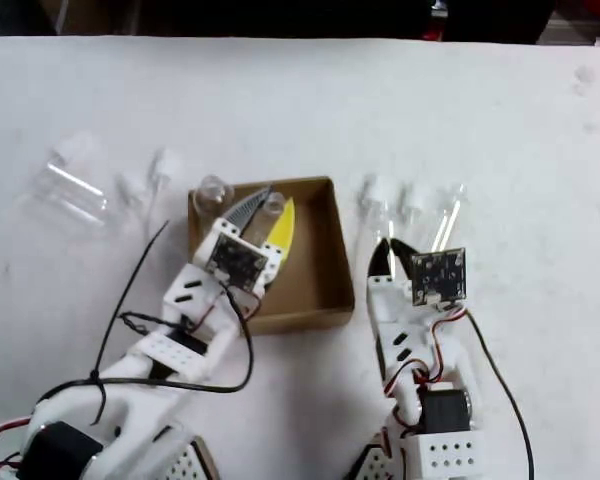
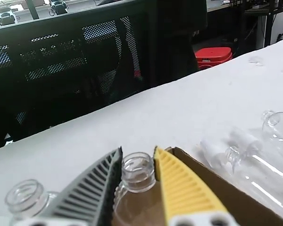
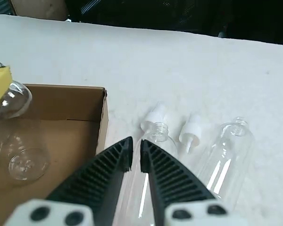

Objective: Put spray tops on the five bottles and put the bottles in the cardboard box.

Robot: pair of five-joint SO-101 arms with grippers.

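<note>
Left pincer steadies an uncapped bottle in the cardboard box

From where I stand, its grey and yellow fingers are clamped about the neck of that clear bottle, just under the rim. The mouth stands open with no spray top on it. The grip looks chosen: it keeps the bottle upright and leaves the mouth free for a top to go in from above. The bottle sits within the box's far side, the box lying mid-bench; whether its base rests on the box floor I can't tell. A second open bottle stands just left of the held one, at the box's far left corner, and I can't say if it is inside the wall or outside.

Right pincer is narrow, its black tips almost together with a slit between, holding nothing. It hangs over a lying bottle on the bench just right of the box. Two white spray tops lie by that bottle's mouth, and another clear bottle lies right of them. That puts the tops within this arm's easy reach, which I'd guess is why it hangs there.

Left of the box lie a far-left bottle and more tops, near each other.

I'd judge the job is at an early stage: no bottle I can see wears a top
</note>
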